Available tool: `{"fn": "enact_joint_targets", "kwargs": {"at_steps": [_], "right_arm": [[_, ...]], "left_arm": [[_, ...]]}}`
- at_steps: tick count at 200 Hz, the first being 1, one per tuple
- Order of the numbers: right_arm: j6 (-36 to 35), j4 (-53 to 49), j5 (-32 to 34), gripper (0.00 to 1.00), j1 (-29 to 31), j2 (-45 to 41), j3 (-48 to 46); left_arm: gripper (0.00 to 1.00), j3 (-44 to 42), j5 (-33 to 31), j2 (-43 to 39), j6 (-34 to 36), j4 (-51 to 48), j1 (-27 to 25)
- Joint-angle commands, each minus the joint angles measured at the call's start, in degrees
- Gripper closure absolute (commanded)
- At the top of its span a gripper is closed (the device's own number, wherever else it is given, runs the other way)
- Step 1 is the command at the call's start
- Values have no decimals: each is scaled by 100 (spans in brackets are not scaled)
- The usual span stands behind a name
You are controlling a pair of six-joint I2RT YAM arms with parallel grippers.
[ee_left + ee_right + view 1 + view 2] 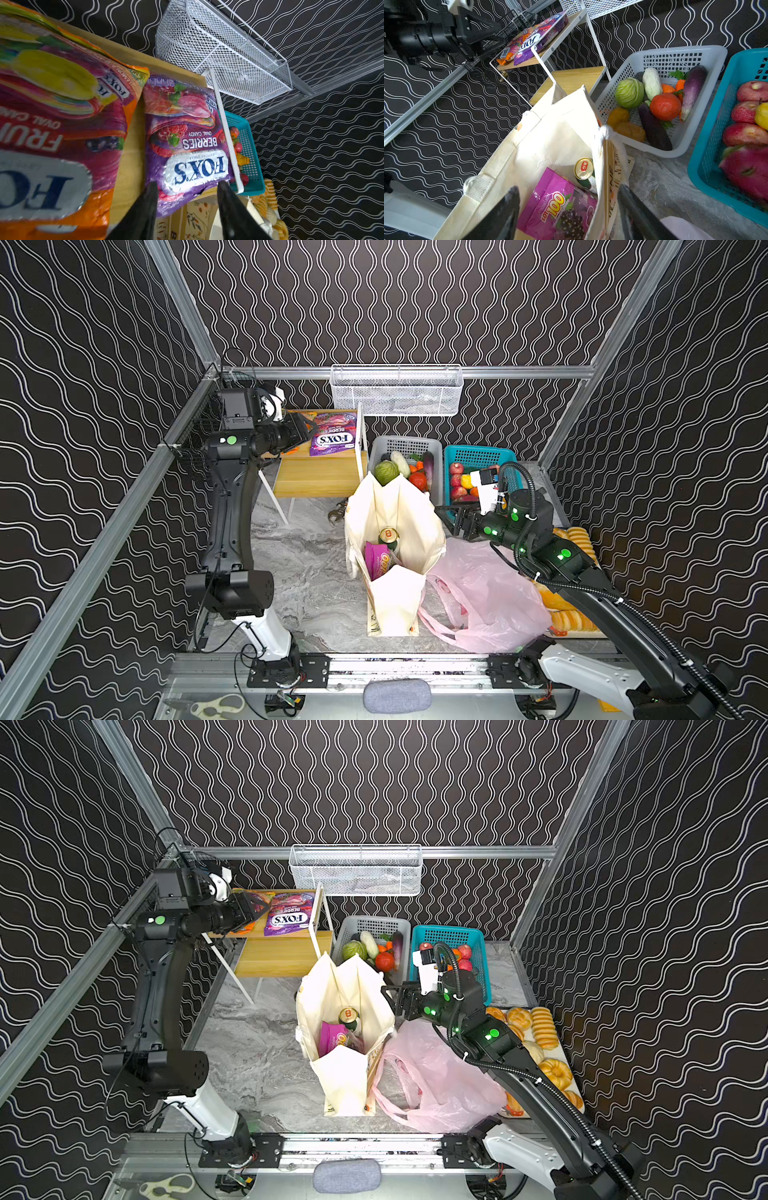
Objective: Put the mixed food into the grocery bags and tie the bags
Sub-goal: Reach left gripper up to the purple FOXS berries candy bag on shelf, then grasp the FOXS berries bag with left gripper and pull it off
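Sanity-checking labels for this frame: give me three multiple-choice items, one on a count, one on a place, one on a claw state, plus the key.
1. How many packets lie on the top shelf? A one; B two; C four.
2. Where is the green can? A on that shelf; B in the grey basket; C in the canvas tote.
3. How is the right claw? A open, holding nothing; B shut on the can; C shut on a tote handle.
Key: 1 B, an orange FOX'S packet and a purple FOX'S packet lie side by side. 2 C, it stands inside beside a purple LOT100 packet. 3 A, its fingers stand apart at the tote's rim.
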Motion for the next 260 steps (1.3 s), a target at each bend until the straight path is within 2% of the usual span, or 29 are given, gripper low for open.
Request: {"fn": "enact_joint_targets", "kwargs": {"at_steps": [1,71,92,100,132,153,183,214,238,260], "right_arm": [[71,132,-50,25,10,4,50],[220,152,-181,25,11,146,106],[263,166,-155,25,9,173,107],[273,184,-164,25,5,182,98],[300,201,-203,25,8,213,107],[263,135,-208,25,6,226,163],[284,211,-191,25,8,183,104],[273,150,-199,24,5,194,119],[260,149,-164,24,10,181,101],[280,150,-160,24,11,175,88]], "left_arm": [[48,-148,215,8,-222,501,9],[48,306,-610,444,214,19,-259],[48,794,-1322,694,398,-462,-319],[47,920,-1493,758,433,-603,-494],[44,723,-1657,698,460,-431,-543],[44,737,-1479,778,513,-489,-537],[44,347,-1836,647,489,-283,-676],[44,212,-1757,642,522,-255,-713],[49,78,-1495,623,561,-247,-713],[65,-380,-1330,370,653,-22,-716]]}}
